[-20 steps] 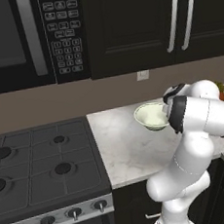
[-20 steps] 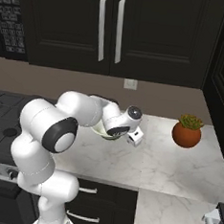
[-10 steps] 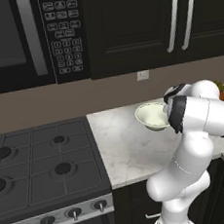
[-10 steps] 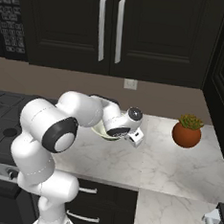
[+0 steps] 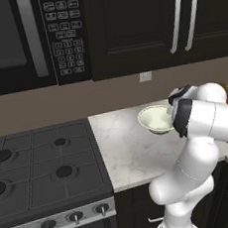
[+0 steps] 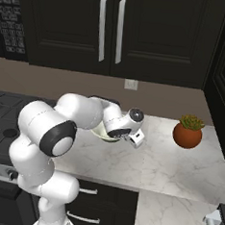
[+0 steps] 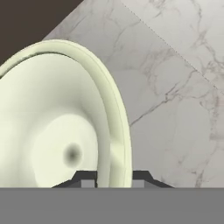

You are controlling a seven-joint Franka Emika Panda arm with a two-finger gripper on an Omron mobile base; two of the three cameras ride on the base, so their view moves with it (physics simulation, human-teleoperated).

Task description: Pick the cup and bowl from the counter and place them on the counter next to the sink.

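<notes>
The gripper (image 7: 113,178) was almost closed, pinching the rim of the bowl (image 7: 52,127). The bowl sat on the counter (image 7: 175,87).

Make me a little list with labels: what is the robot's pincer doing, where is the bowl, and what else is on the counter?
pincer: pincer shut on the rim of the bowl, one finger inside, one outside
bowl: bowl, pale cream, near the back of the counter, to the right of the stovetop
stovetop: stovetop, black, gas burners
plant: potted plant in a round brown pot, right of the bowl
wall: power outlet above the counter
</notes>
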